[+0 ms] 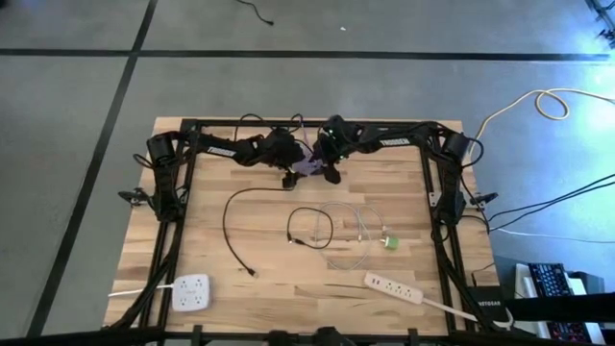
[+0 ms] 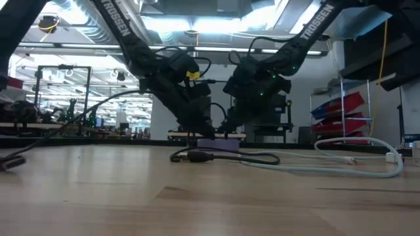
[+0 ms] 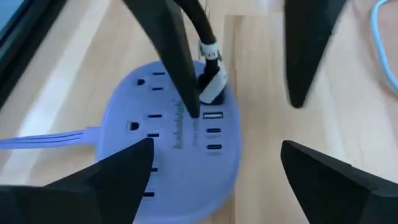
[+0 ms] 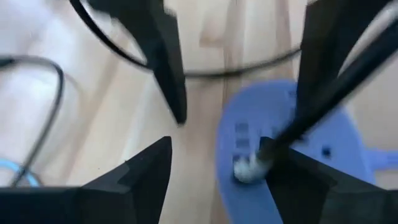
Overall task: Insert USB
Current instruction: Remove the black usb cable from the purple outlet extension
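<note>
My two grippers meet above the purple power strip (image 3: 180, 146), which lies at the far side of the table (image 1: 288, 288). My left gripper (image 3: 214, 165) hangs over the strip with fingers wide apart. My right gripper (image 3: 239, 62) is closing on the black USB cable (image 3: 202, 31), and its plug (image 3: 211, 84) is touching the strip's top USB port.
</note>
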You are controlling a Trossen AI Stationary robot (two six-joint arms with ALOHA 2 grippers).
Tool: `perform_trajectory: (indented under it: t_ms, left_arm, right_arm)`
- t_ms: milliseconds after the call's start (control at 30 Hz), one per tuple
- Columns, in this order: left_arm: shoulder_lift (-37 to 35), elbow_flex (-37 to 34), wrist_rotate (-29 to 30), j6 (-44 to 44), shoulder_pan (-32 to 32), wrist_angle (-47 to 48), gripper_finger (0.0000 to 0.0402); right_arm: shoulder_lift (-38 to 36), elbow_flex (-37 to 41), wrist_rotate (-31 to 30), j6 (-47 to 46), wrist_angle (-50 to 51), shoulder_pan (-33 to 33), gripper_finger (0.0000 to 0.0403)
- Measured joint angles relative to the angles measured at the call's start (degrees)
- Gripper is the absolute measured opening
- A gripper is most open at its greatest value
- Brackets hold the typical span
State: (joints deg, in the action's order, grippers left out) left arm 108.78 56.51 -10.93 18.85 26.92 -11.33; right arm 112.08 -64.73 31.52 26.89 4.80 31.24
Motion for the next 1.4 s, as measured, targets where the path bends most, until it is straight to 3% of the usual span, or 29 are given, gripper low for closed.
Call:
perform_trajectory:
  t_ms: [333,900,1267,1400]
  left_arm:
    - [0.3,0.0,3.0,0.1,0.3,-2.7,0.0335]
    - [4.5,0.2,3.1,-0.6,0.0,-6.4,0.0335]
    - [4.6,0.1,4.1,-2.0,0.0,-6.2,0.0335]
    - [4.6,0.1,4.4,-2.5,0.0,-6.2,0.0335]
  right_arm:
    - [0.0,0.0,-0.9,0.9,-0.8,1.8,0.0212]
    - [0.2,-0.1,-2.5,3.0,0.8,1.1,0.0108]
    - [0.0,-0.1,-2.0,3.8,2.6,1.7,0.0087]
    - [0.0,-0.1,-2.0,5.2,2.4,1.4,0.0040]
